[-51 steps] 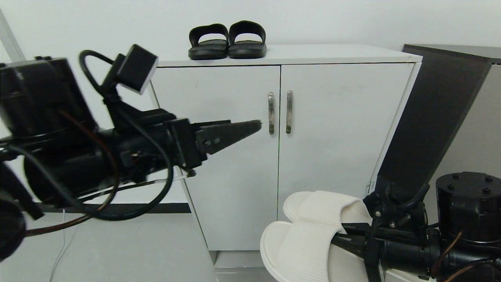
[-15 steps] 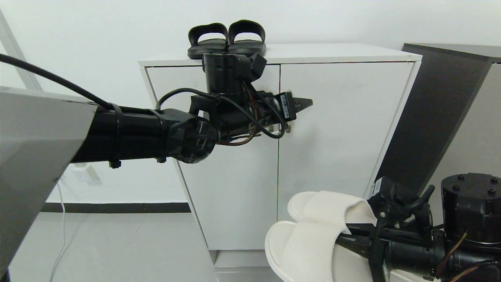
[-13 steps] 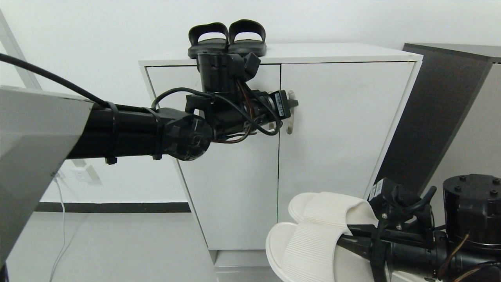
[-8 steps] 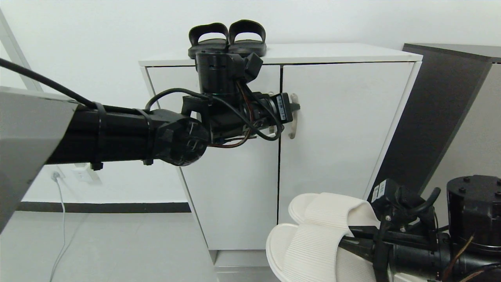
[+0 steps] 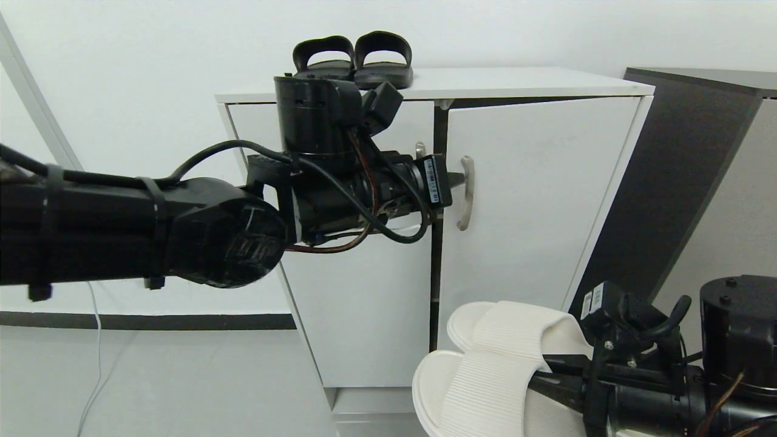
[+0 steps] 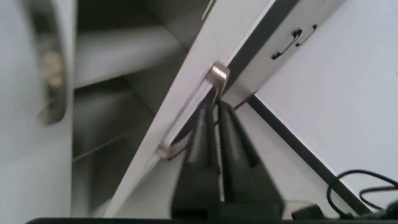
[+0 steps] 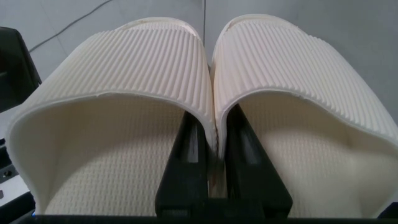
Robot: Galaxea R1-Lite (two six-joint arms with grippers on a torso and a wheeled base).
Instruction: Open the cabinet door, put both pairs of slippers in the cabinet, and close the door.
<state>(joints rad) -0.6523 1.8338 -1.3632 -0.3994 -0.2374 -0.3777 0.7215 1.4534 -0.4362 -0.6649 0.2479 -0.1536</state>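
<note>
At the front of the white cabinet (image 5: pixel 546 82), the right door (image 5: pixel 534 200) stands ajar, with a dark gap along its inner edge beside the shut left door (image 5: pixel 358 303). The left gripper (image 5: pixel 456 178) is pinched onto the right door's metal handle (image 5: pixel 465 193). The left wrist view shows pale shelves (image 6: pixel 118 50) inside the opening. A pair of black slippers (image 5: pixel 353 60) sits side by side on the cabinet's top. Low before the right door, the right gripper (image 7: pixel 212 134) clamps the white slippers (image 5: pixel 491 364) by their touching strap walls.
</note>
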